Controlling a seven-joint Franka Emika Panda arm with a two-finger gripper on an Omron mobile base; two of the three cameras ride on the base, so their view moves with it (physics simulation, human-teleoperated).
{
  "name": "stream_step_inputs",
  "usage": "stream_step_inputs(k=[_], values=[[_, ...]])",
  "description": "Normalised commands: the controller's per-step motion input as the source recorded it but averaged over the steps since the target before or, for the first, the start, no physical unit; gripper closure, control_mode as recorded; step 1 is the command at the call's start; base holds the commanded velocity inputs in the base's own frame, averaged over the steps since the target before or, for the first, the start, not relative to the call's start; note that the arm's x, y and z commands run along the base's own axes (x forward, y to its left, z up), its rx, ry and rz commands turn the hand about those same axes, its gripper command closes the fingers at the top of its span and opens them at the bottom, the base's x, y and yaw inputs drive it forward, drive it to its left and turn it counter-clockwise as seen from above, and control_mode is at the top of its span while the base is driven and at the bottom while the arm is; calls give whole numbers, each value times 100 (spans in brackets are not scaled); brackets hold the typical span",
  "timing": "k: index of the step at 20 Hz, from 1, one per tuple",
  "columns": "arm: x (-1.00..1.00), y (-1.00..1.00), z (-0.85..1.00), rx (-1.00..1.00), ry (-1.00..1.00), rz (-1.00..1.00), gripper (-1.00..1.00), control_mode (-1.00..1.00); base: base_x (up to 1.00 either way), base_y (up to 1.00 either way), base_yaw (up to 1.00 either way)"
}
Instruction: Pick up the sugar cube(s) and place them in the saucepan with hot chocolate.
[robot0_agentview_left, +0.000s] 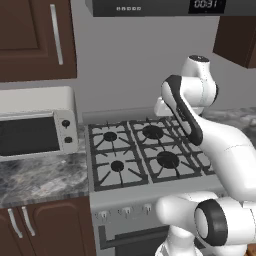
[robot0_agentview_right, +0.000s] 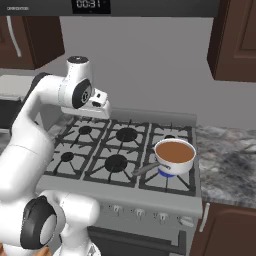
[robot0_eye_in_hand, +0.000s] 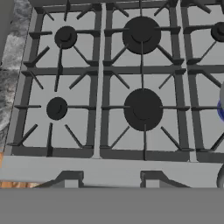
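The saucepan with hot chocolate (robot0_agentview_right: 175, 154) stands on the front right burner of the stove (robot0_agentview_right: 90, 172). It has pale metal walls, brown liquid inside, and a handle that points front-left. No sugar cube is in view. My gripper (robot0_eye_in_hand: 109, 179) hangs high over the front part of the stove (robot0_eye_in_hand: 105, 78), a little left of its middle, pointing straight down, well left of the pan. Its two fingertips (robot0_eye_in_hand: 70, 178) stand apart with nothing between them. The hand's pale block (robot0_agentview_right: 98, 107) sits at the end of the arm.
A white toaster oven (robot0_agentview_left: 37, 125) stands on the marble counter (robot0_agentview_left: 40, 177) left of the stove. More marble counter (robot0_agentview_right: 227, 165) lies right of the stove. Dark wood cabinets (robot0_agentview_right: 235, 40) and a range hood (robot0_agentview_left: 150, 7) hang above.
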Motion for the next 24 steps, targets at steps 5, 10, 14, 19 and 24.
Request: stream_step_inputs(k=[5,10,14,19,24], values=[[-9,55,-10,0,2,0,-100,-100,0,0,0],[-2,72,-17,0,2,0,-100,-100,0,0,0],[-14,76,-13,-2,0,1,-100,-100,0,0,0],[-5,85,-12,-13,5,21,-100,-100,0,0,0],[0,89,-29,-11,0,18,-100,-100,0,0,0]])
